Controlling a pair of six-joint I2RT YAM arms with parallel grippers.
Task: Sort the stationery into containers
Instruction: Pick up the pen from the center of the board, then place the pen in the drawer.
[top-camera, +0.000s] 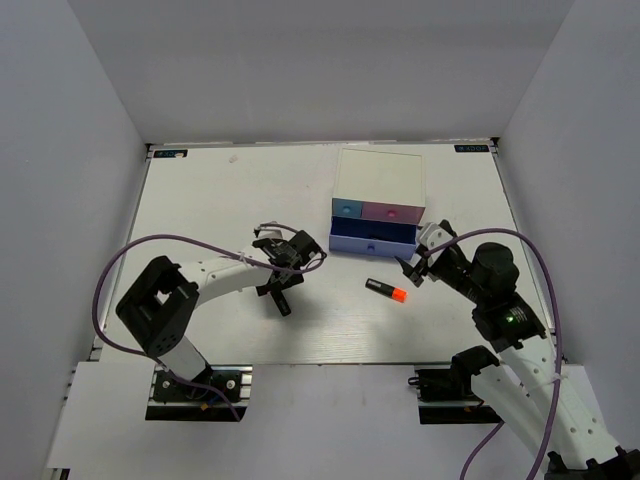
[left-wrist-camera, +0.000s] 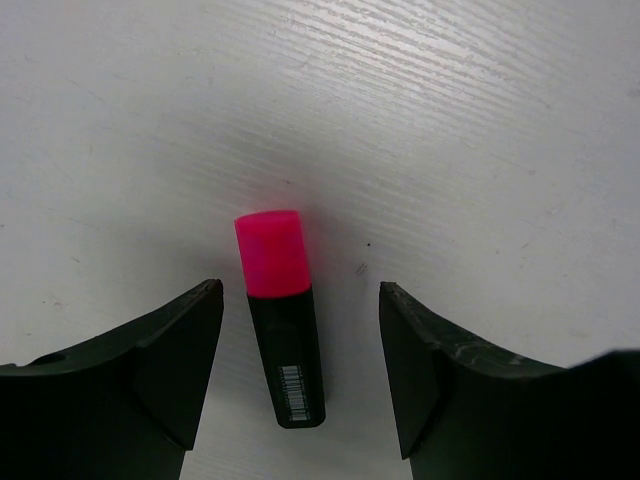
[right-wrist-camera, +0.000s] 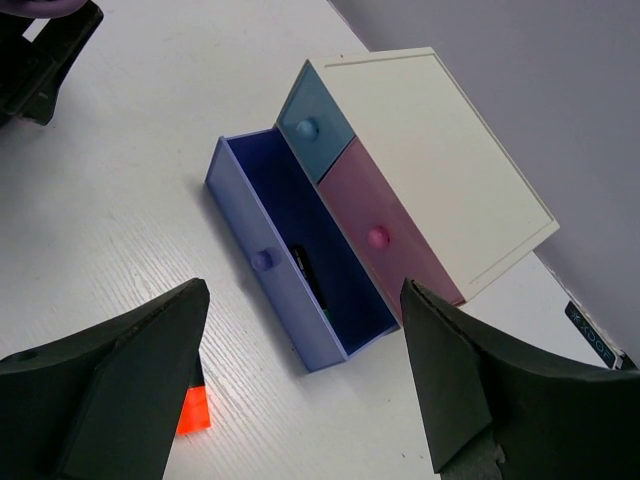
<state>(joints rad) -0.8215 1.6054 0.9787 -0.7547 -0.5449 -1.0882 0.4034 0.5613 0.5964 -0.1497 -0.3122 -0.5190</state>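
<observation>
The left gripper (left-wrist-camera: 300, 292) hangs spread wide over the white table (left-wrist-camera: 480, 120). Its fingers stand on either side of the pink-ended marker (left-wrist-camera: 283, 335), which lies flat at lower centre of that frame and touches neither. The right gripper (right-wrist-camera: 303, 300) is also spread and holds nothing. It is off the right front corner of the lavender drawer (right-wrist-camera: 262, 262), which is pulled out of the white organiser (right-wrist-camera: 430, 150) at mid-frame. A dark marker (right-wrist-camera: 308, 272) lies inside (its end colour is hard to tell). The blue drawer (right-wrist-camera: 313, 122) and pink drawer (right-wrist-camera: 385, 225) are shut. Seen from the top, the orange-ended marker (top-camera: 385, 291) lies right of centre, below the organiser.
</observation>
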